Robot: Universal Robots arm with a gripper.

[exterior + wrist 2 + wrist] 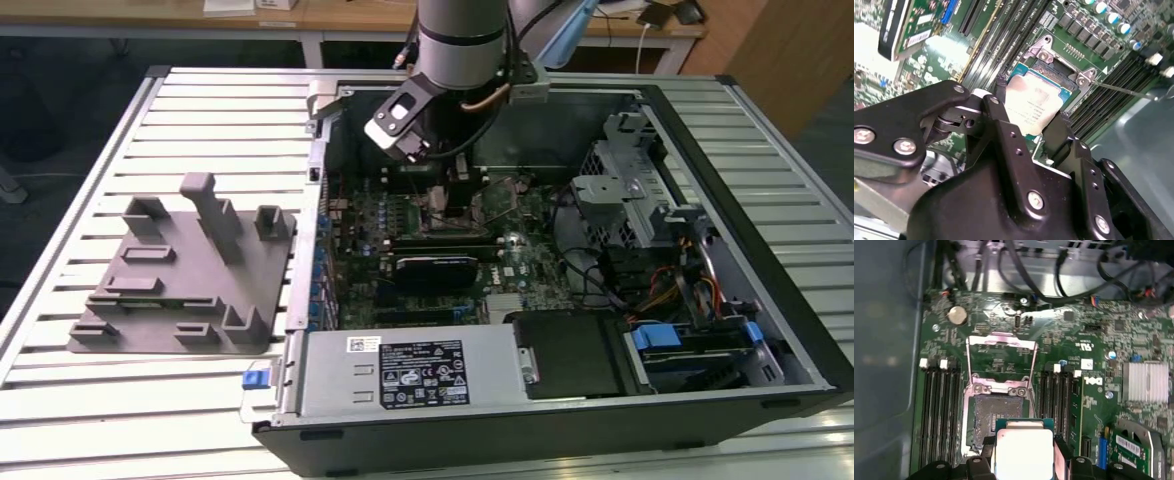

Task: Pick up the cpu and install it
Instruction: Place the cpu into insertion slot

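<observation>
The cpu point(1040, 97), a small square chip with a shiny silver top and a thin green rim, sits between the black fingers point(1000, 122) of my gripper point(1031, 110), which is shut on it. In the first wrist view the cpu point(1024, 450) hangs just above the motherboard socket point(988, 412) and overlaps one edge of it. The socket's metal load plate point(1001, 362) is swung open. In the exterior view my gripper point(458, 182) reaches down into the open computer case point(747, 300), over the motherboard.
A grey fixture block point(187, 270) lies on the slatted table at the exterior view's left. Memory slots point(938, 415) flank the socket on both sides. A finned heatsink point(1146, 382), cables point(1064, 285) and a drive cage point(627, 195) crowd the case.
</observation>
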